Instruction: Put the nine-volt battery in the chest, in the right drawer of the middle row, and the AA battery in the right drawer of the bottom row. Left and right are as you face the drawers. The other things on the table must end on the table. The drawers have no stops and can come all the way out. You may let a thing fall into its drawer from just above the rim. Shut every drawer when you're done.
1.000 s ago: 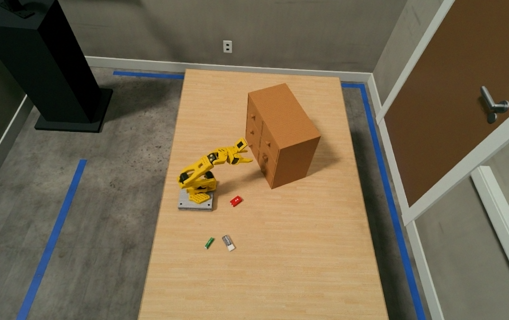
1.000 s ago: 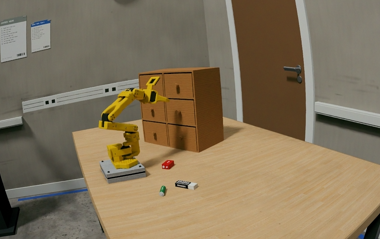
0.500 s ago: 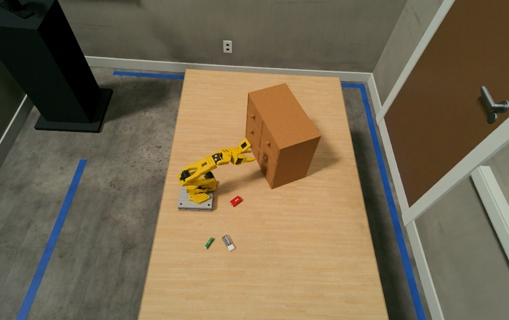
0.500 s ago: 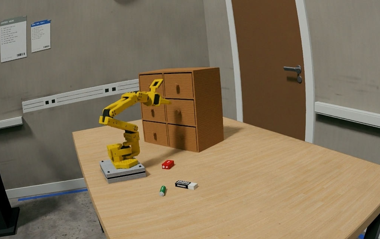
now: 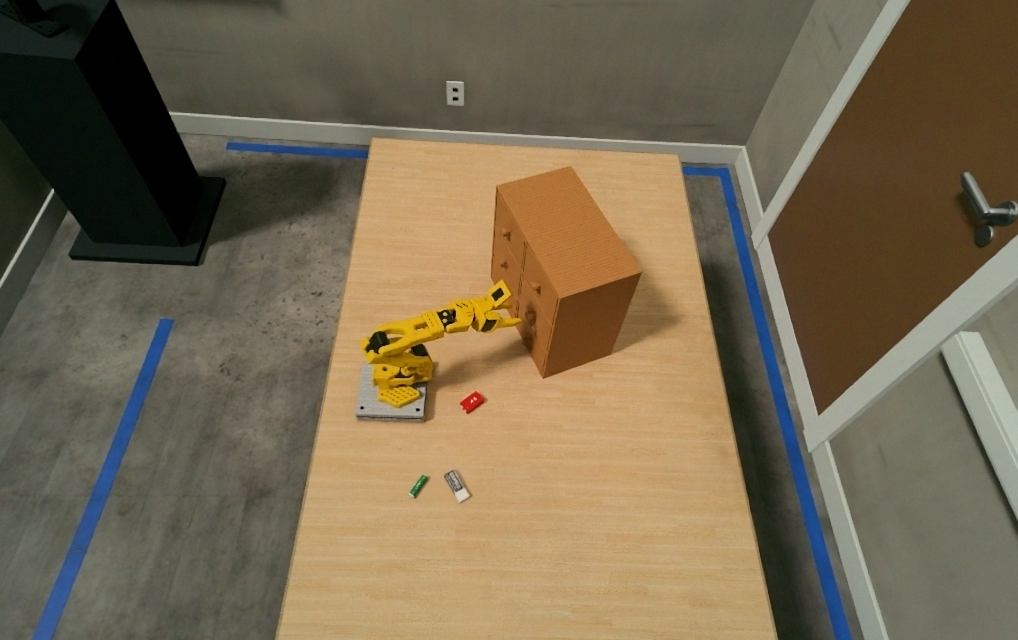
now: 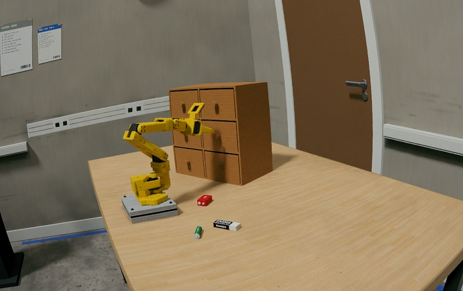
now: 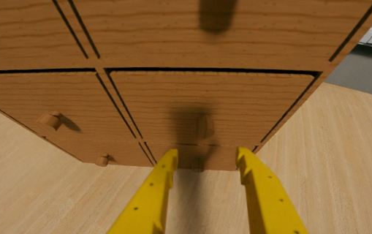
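Observation:
The red nine-volt battery [image 5: 472, 402] [image 6: 204, 200] lies on the table between the arm's base and the chest. The green AA battery [image 5: 417, 485] [image 6: 198, 232] lies nearer the front, beside the eraser. The brown chest [image 5: 569, 230] [image 6: 253, 133] has all its drawers shut. My gripper [image 5: 518, 321] [image 6: 213, 132] [image 7: 207, 150] is partly open and empty, in front of the middle row's right drawer [image 6: 228, 126] [image 7: 234, 95]. That drawer's round knob [image 7: 206, 126] shows just beyond the gap between the fingertips, in shadow. The bottom row's right drawer [image 6: 228, 168] [image 7: 223, 157] is below.
A black and white eraser [image 5: 456, 485] [image 6: 227, 225] lies right of the AA battery on the wooden table [image 5: 592, 508] [image 6: 316, 217]. The top row's right drawer [image 6: 226, 95] [image 7: 142, 33] is above the gripper, with its own knob sticking out.

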Tool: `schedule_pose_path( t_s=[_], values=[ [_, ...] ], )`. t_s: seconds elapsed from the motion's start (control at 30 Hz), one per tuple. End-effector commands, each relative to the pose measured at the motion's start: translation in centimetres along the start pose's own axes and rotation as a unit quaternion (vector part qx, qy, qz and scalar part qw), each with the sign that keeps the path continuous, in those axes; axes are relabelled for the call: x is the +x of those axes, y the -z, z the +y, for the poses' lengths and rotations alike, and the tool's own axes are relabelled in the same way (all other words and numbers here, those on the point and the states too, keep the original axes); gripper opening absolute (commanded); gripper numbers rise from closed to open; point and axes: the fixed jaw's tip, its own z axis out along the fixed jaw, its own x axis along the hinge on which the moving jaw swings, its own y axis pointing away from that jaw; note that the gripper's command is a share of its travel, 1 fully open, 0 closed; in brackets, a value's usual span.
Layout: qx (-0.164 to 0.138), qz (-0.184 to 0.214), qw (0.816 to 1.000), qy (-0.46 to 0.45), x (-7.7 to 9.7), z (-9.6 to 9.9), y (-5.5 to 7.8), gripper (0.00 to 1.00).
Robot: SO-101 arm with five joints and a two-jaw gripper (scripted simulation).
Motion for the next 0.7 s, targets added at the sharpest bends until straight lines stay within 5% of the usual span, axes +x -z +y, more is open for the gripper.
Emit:
schedule_pose_path(
  t_s=[0.0, 0.67],
  values=[
    [0.004, 0.005, 1.000, -0.004, 0.35, -0.23, -0.16, 0.21],
    [0.007, 0.005, 1.000, -0.005, 0.60, -0.36, -0.25, 0.21]
  ],
)
